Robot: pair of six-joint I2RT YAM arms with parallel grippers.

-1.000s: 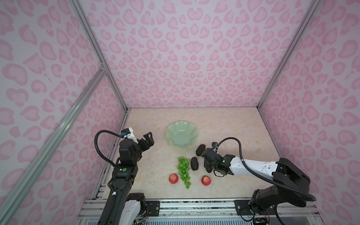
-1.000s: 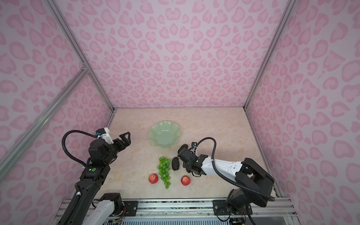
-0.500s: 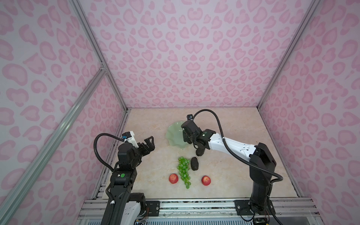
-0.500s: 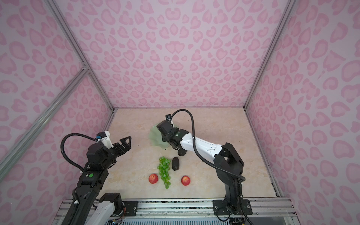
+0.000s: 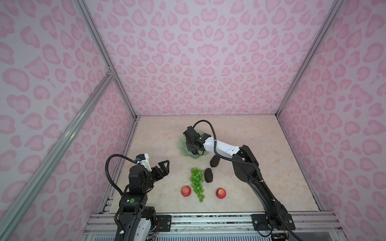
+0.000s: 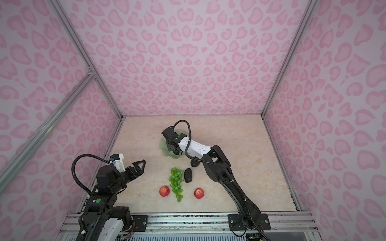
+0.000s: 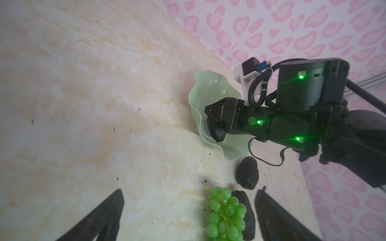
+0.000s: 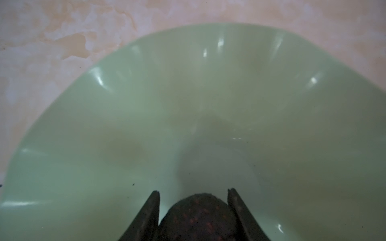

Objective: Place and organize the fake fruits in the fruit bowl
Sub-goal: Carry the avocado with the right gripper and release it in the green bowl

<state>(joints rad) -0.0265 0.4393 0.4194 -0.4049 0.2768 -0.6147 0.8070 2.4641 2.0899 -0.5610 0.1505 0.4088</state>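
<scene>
The pale green scalloped fruit bowl sits mid-table. My right gripper reaches over it, shut on a dark bumpy fruit, which hangs low over the bowl's inside near its front rim. Two more dark fruits lie on the table in front of the bowl. Green grapes lie beside one of them. A red apple flanks the grapes on the left and another on the right. My left gripper hovers open and empty, left of the grapes.
Pink patterned walls close in the marble tabletop on three sides. A metal rail runs along the front edge, where both arm bases are mounted. The right arm's links pass above the table, right of the loose fruits.
My right gripper has swung from the table beside the loose dark fruits back to above the bowl, carrying a dark fruit. My left gripper has shifted slightly toward the front.
</scene>
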